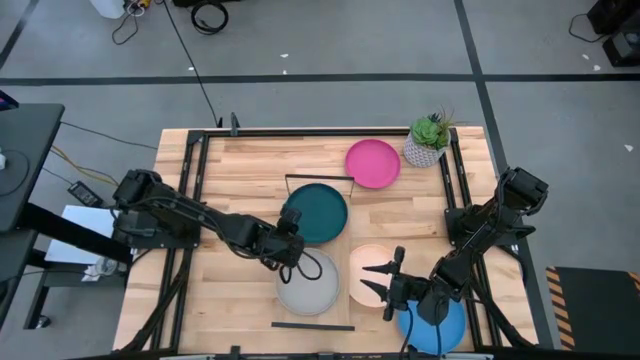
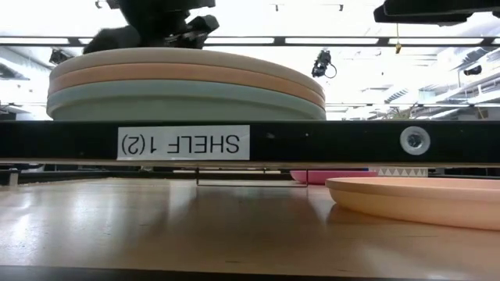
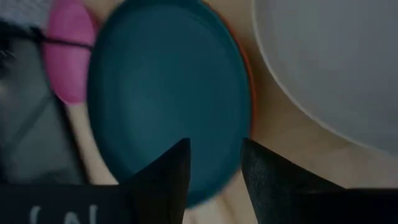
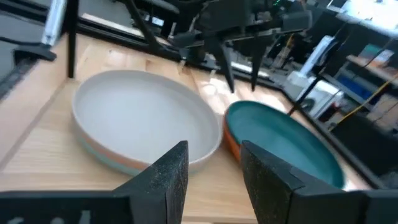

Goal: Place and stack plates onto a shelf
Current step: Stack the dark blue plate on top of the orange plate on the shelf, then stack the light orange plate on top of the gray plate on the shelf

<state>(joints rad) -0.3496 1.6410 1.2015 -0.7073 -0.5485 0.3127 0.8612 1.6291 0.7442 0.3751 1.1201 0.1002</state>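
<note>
The shelf (image 2: 328,144) runs from far to near at the table's middle, with a wire bracket at its far end. On it lie a stack topped by the pale grey plate (image 1: 308,284) and, farther back, the dark teal plate (image 1: 318,210) on an orange one (image 4: 231,144). The stack (image 2: 183,86) shows a terracotta and a light blue plate below the grey. My left gripper (image 1: 295,248) is open and empty, pointing down above the gap between the two stacks; it also shows in the right wrist view (image 4: 240,71). My right gripper (image 1: 380,280) is open and empty above the cream plate (image 1: 372,262).
The magenta plate (image 1: 372,162) lies at the table's far right, next to a small potted plant (image 1: 428,140). The bright blue plate (image 1: 436,328) lies at the near right under my right arm. Black rails (image 1: 195,190) run along the table's left and right sides.
</note>
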